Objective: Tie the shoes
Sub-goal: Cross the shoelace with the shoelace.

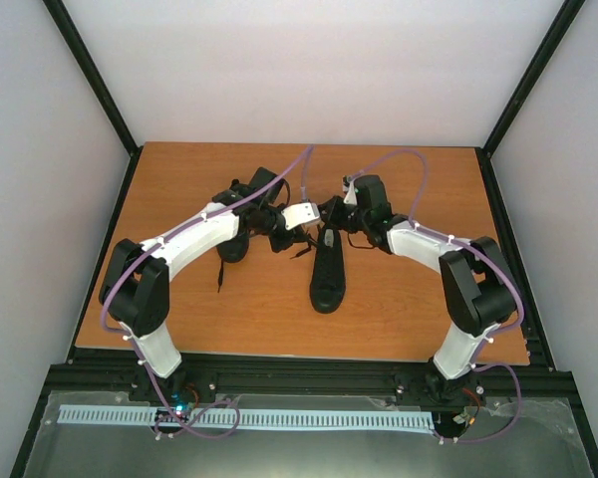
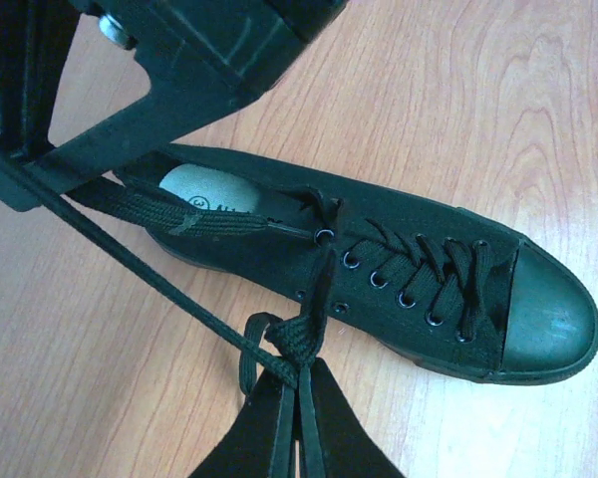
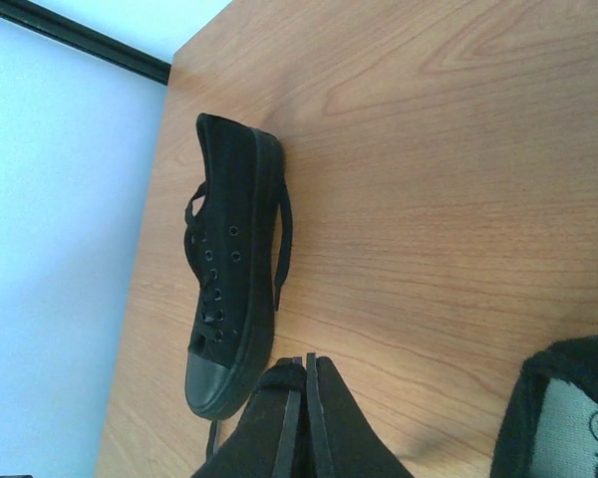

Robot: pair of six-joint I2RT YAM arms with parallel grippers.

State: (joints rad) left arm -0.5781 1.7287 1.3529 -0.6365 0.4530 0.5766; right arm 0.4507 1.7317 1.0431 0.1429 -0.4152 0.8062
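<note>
Two black shoes lie on the wooden table. The middle shoe (image 1: 327,274) (image 2: 399,269) points its toe toward the arm bases. My left gripper (image 2: 299,373) (image 1: 282,237) is shut on its lace (image 2: 304,334), which bunches into a small loop at the tips. A second strand (image 2: 130,259) runs taut from there up to the fingers (image 2: 159,90) of my right gripper. The right gripper (image 3: 304,366) (image 1: 331,212) is shut on a lace (image 3: 287,370) that wraps over its tip. The other shoe (image 1: 234,241) (image 3: 229,289) rests to the left, laces loose.
The left shoe sits partly under my left arm (image 1: 194,244), left of the table's centre and toward the white back wall. A loose lace end (image 1: 220,271) trails toward the front. Black frame rails (image 1: 299,370) border the table.
</note>
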